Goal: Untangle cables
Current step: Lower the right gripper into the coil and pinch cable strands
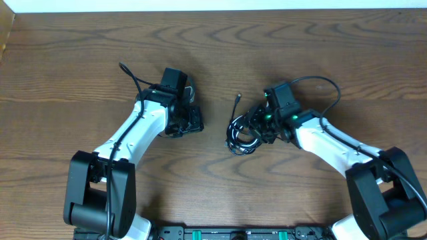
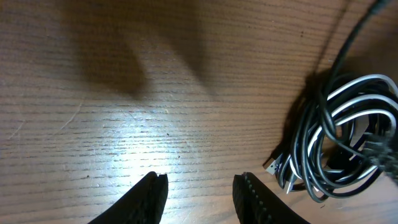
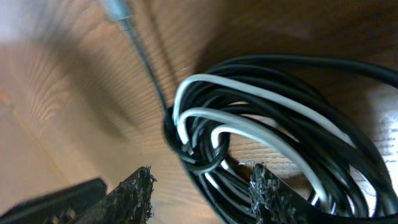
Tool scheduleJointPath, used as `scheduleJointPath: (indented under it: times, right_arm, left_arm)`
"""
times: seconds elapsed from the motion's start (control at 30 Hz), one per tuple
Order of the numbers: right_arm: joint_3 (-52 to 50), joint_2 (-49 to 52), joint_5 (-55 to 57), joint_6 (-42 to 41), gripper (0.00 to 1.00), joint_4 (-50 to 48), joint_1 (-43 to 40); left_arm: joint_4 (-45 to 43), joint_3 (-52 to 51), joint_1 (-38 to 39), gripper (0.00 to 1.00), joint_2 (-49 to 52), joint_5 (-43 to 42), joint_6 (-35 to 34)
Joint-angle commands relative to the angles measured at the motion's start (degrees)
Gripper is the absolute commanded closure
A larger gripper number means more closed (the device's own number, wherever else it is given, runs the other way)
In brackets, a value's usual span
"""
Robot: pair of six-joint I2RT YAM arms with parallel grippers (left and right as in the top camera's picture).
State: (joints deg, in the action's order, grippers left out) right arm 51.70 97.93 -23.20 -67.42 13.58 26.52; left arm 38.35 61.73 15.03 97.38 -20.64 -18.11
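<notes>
Cables (image 1: 243,133) bunched in one black-and-white knot at 3 o'clock of left gripper (image 2: 199,180), jaws apart, empty. Right gripper (image 3: 200,179) jaws apart over knot. Untangling looks mostly undone.

We see the cables (image 1: 243,135) bunched in one tangled coil lying flat on the table (image 1: 213,53), slightly right of its middle. The coil is glossy black loops with one white cord (image 3: 199,78) threaded through. A loose plug end (image 1: 238,99) strays toward the table's far edge.

Dark wood-grain table (image 1: 213,53), tangled coil of black and white cables (image 1: 239,135) lying just right of centre
</notes>
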Motion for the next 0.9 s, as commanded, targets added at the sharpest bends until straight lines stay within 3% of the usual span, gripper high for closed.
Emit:
scheduleJointPath:
  times: [0.0, 0.3, 0.57, 0.7, 0.87]
  right_arm:
    - [0.8, 1.7, 4.5, -7.6, 0.51, -0.5, 2.1]
    - [0.8, 4.4, 6.4, -9.3, 0.53, -2.3, 4.6]
    - [0.7, 4.4, 8.7, -5.6, 0.68, -1.0, 4.6]
    - [0.7, 4.4, 12.2, -1.3, 0.85, -0.1, 4.5]
    - [0.7, 4.4, 17.1, 2.4, 0.87, 2.7, 4.5]
  left_arm:
    - [0.0, 0.4, -0.2, 0.59, -0.6, 0.6, 0.5]
    - [0.0, 0.4, -0.2, 0.59, -0.6, 0.6, 0.5]
    - [0.0, 0.4, -0.2, 0.59, -0.6, 0.6, 0.5]
    - [0.0, 0.4, -0.2, 0.59, -0.6, 0.6, 0.5]
    - [0.0, 0.4, -0.2, 0.59, -0.6, 0.6, 0.5]
